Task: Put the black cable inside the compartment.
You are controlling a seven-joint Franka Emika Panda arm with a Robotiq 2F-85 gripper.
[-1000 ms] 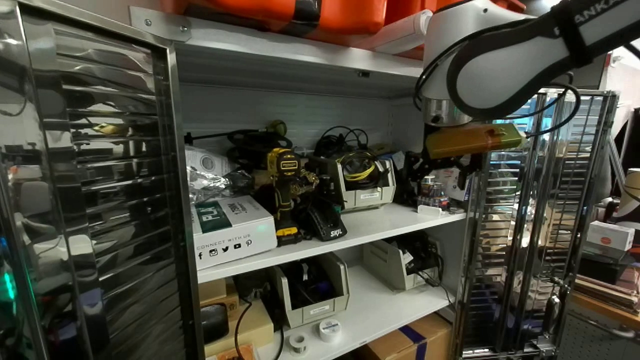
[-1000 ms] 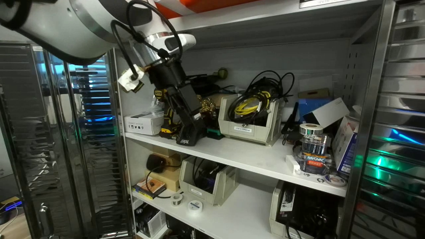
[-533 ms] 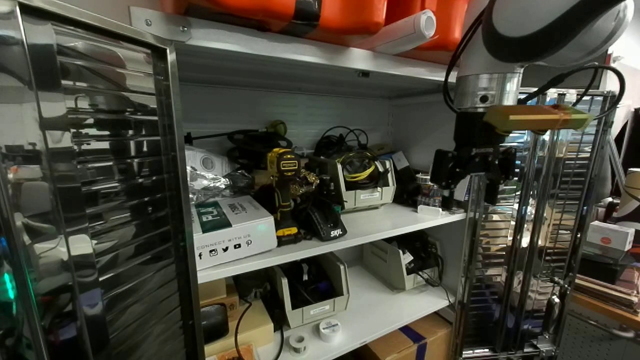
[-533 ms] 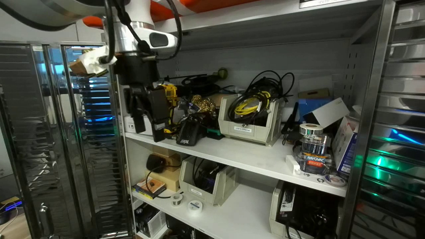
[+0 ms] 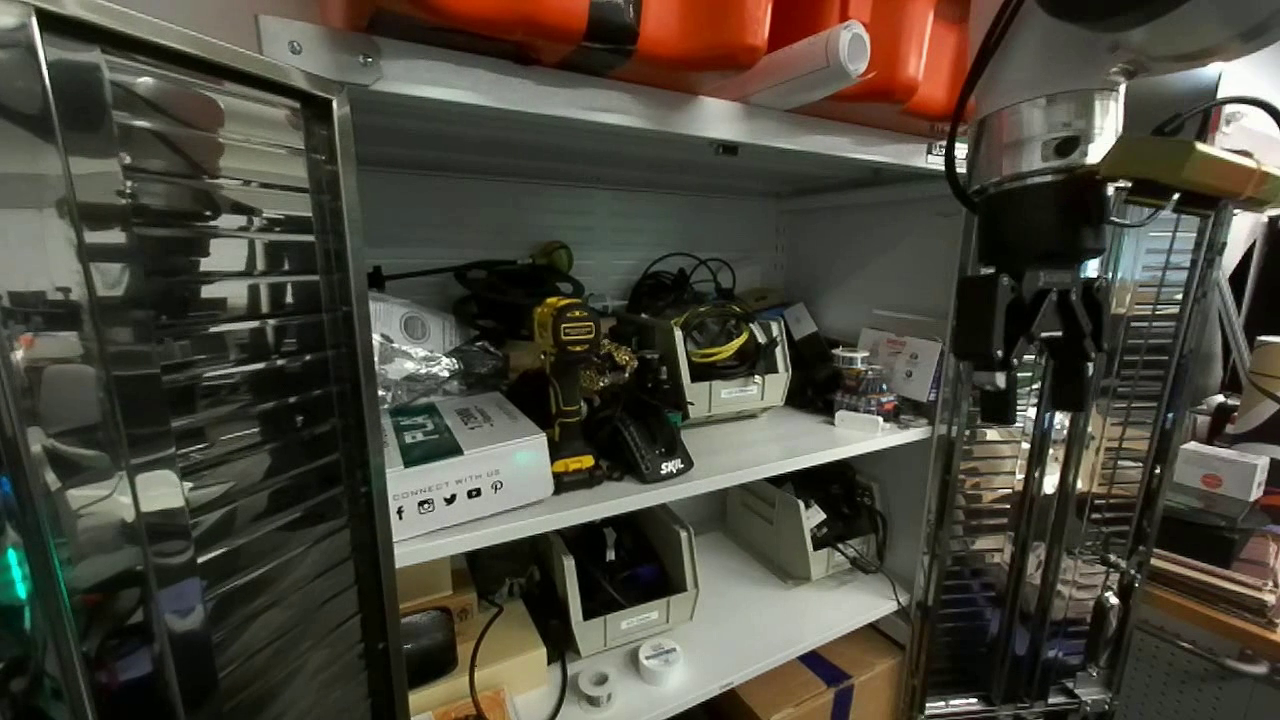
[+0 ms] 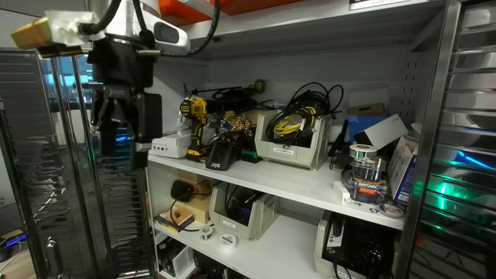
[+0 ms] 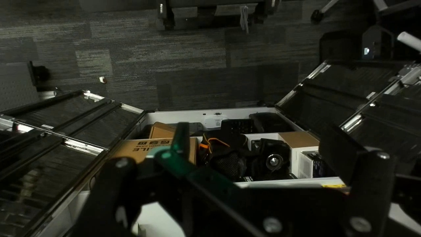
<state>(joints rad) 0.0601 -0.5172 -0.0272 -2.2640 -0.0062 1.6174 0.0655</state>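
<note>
The compartment, the middle bay of a grey metal rack, shows in both exterior views; its white shelf board (image 5: 770, 445) (image 6: 279, 174) holds tools, boxes and a beige bin. Black cords (image 5: 672, 285) (image 6: 310, 99) loop up out of that bin, behind a yellow-and-black coiled wire (image 5: 715, 340) (image 6: 290, 124). I cannot tell whether these cords are the black cable; no separate loose bundle shows elsewhere. My gripper (image 5: 1035, 400) (image 6: 124, 157) points down, open and empty, outside the bay near a rack door. In the wrist view its fingers (image 7: 260, 138) are wide apart with nothing between them.
Shiny slatted doors (image 5: 200, 400) (image 6: 461, 155) flank the rack. A yellow drill (image 5: 568, 380) (image 6: 195, 124), a white box (image 5: 465, 470) and a battery pack (image 6: 366, 186) stand on the shelf. Orange cases (image 5: 690, 35) lie above; beige bins (image 5: 640, 590) stand below.
My arm has drawn away from the bay towards the door, rightward in an exterior view and leftward in another. The gripper has gone from tilted to upright. Shelf items look unmoved.
</note>
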